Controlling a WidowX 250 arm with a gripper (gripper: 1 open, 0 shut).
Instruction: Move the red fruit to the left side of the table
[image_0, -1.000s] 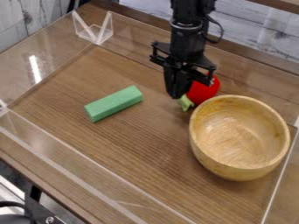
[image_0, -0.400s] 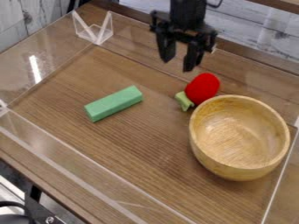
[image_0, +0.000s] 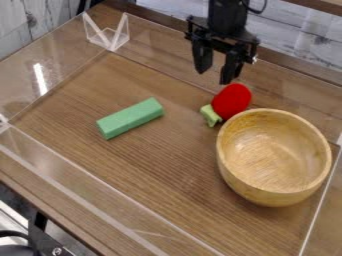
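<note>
The red fruit (image_0: 233, 97) lies on the brown wood-grain table (image_0: 147, 165), its green stem end (image_0: 211, 116) pointing toward the lower left, right beside the rim of the wooden bowl. My gripper (image_0: 219, 63) hangs above and just behind the fruit, pointing down, its dark fingers (image_0: 230, 67) spread apart with nothing between them. It is clear of the fruit.
A large wooden bowl (image_0: 274, 155) stands at the right, touching or nearly touching the fruit. A green rectangular block (image_0: 130, 118) lies left of centre. Low clear acrylic walls (image_0: 54, 75) border the table, with a clear bracket (image_0: 106, 32) at the back left.
The gripper opened beside the red fruit, rose and moved back and slightly right. The fruit stays on the table by the bowl.
</note>
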